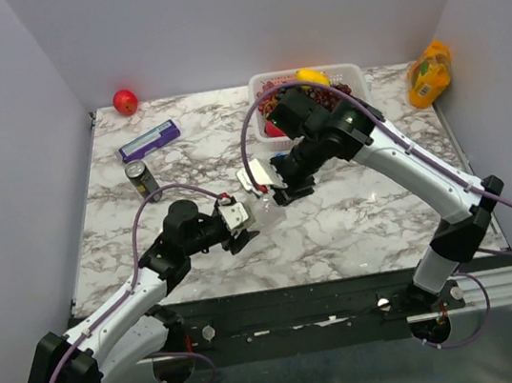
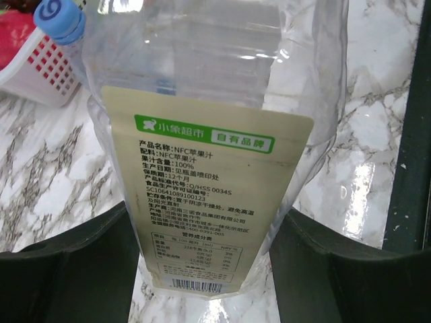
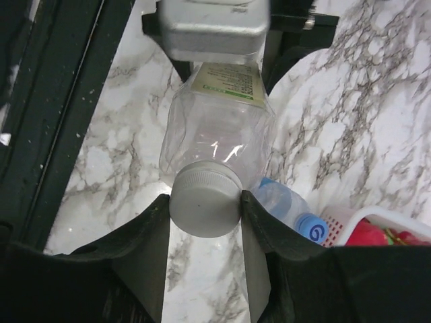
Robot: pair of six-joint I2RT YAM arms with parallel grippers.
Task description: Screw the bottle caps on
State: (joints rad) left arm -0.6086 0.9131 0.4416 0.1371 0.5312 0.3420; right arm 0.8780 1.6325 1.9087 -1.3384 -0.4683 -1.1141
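My left gripper [image 1: 242,224] is shut on the lower body of a clear bottle with a yellow-green label [image 2: 215,188] and holds it tilted over the table. My right gripper [image 3: 205,210] is shut on a white cap [image 3: 205,200] that sits on this bottle's mouth; the bottle's clear shoulder [image 3: 215,128] runs away from it to the left gripper's silver body [image 3: 209,27]. In the top view the two grippers meet at the table's middle, the right gripper [image 1: 275,187] just beyond the left. A blue-labelled bottle [image 3: 286,202] with a blue cap [image 3: 314,229] lies beside them; the blue cap also shows in the left wrist view [image 2: 59,19]. I cannot make out a plain bottle.
A white basket [image 1: 354,71] of fruit stands at the back, behind the right arm. A red apple [image 1: 125,101], a purple box [image 1: 148,141] and a dark can [image 1: 142,179] are at the back left. An orange plastic bag [image 1: 429,74] is at the back right.
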